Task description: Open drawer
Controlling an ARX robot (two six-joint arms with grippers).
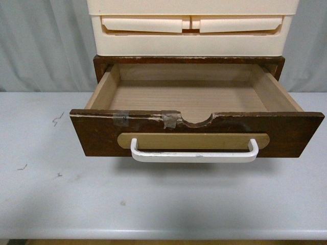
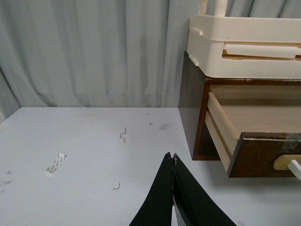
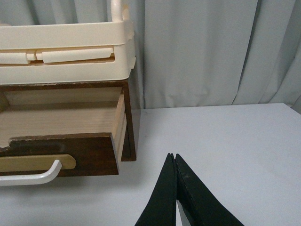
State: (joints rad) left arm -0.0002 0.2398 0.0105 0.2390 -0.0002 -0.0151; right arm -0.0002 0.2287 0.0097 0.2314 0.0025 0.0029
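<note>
Grey curtains [image 1: 46, 46] hung behind a pale grey table [image 1: 163, 204] marked with a few small scuffs. At the back of the table stood a dark brown wooden cabinet [image 2: 190, 108], and on top of it sat a cream plastic drawer unit [image 1: 191, 28]. The drawer [image 1: 196, 133] was pulled well out of the cabinet toward the camera, its light wood inside showing bare. Its dark front had a chipped top edge with bits of tape [image 1: 171, 119] and a half-round notch at the middle. A white bar handle [image 1: 194, 153] hung from a tan oval plate [image 1: 193, 141] on that front.

Neither arm appeared in the front view. In the left wrist view, the left claw [image 2: 173, 157] had its black fingers pressed together at the tips, clenched on nothing, above the table and off to the side of the cabinet. In the right wrist view, the right claw [image 3: 172, 157] was likewise clenched and empty, near the drawer's other side and clear of it.
</note>
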